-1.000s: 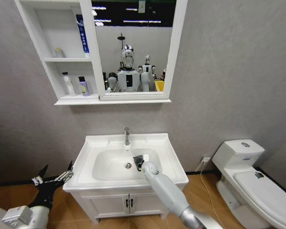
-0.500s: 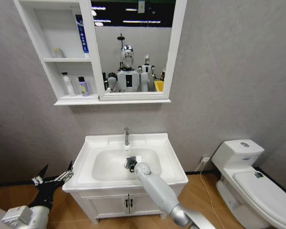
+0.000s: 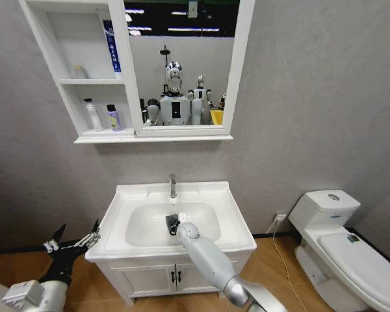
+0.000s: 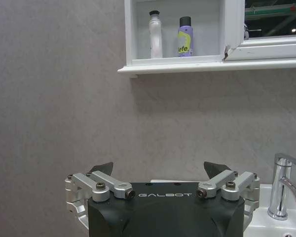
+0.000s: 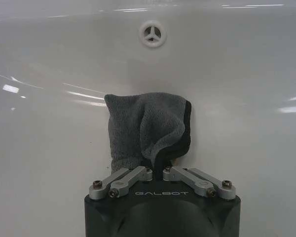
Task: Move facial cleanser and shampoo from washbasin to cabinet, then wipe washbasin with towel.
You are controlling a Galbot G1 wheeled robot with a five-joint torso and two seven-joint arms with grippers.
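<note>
Grey towel (image 5: 147, 129) being pressed on the washbasin (image 3: 229, 205) bowl, bottles already standing in the cabinet (image 3: 84, 78).

Left gripper (image 3: 71, 244) is hanging parked beside the vanity, fingers spread and empty, probably because wiping needs one arm. Right gripper (image 5: 157, 168) is reaching down into the bowl, clenched on the towel's bunched end so the cloth is bunching up against the ceramic near the drain. It is looking soft, folded and dark-edged.

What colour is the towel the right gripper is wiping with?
Dark grey, with a black edge; the right wrist view shows the towel best, pinched in the right gripper.
</note>
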